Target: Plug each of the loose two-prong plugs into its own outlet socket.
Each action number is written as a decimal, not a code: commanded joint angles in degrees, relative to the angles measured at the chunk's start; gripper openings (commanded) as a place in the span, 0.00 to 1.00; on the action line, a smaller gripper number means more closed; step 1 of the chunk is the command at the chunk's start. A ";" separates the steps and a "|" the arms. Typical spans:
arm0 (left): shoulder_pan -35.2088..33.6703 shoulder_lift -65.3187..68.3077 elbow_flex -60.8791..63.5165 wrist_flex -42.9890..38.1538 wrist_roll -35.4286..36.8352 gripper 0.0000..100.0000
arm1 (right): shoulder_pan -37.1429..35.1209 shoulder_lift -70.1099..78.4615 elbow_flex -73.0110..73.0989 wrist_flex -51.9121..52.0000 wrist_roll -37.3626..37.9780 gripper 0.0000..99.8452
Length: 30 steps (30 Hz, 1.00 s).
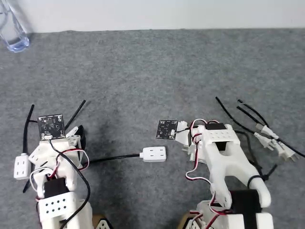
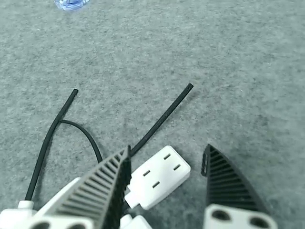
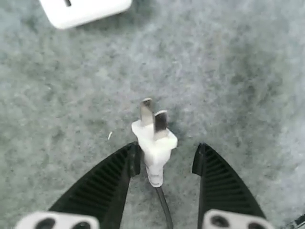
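Right wrist view: plug (image 3: pixel 153 139) lies inside the part-open right claw (image 3: pixel 167 151), prongs pointing away, toward the socket (image 3: pixel 83 10).

- Tabletop (image 1: pixel 157 71): covered in a grey, felt-like fabric with a short, mottled nap. It spans the full width of the high view and runs back to a straight far edge.
- Clear container (image 1: pixel 13 33): transparent with a bluish tint. It stands at the far left corner of the tabletop and is cut off by the frame edge, so its kind cannot be told. The left wrist view catches part of it at the far end of the fabric.
- White surface (image 1: pixel 167 14): a plain pale band beyond the tabletop's far edge; wall or board, cannot tell.
- Pale fleck (image 3: pixel 109 135): a tiny speck lying on the grey nap, seen close up in the right wrist view.
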 commanded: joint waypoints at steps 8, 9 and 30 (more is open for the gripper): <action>0.26 -0.09 -0.31 -1.41 -0.44 0.23 | -1.80 -2.59 -9.67 15.43 0.35 0.20; 0.26 -0.09 -0.31 -1.41 -0.44 0.23 | -1.71 -2.59 -10.11 16.22 0.35 0.20; 0.18 -0.09 -0.31 -1.32 -0.44 0.23 | -7.87 -20.79 -6.68 31.34 0.62 0.18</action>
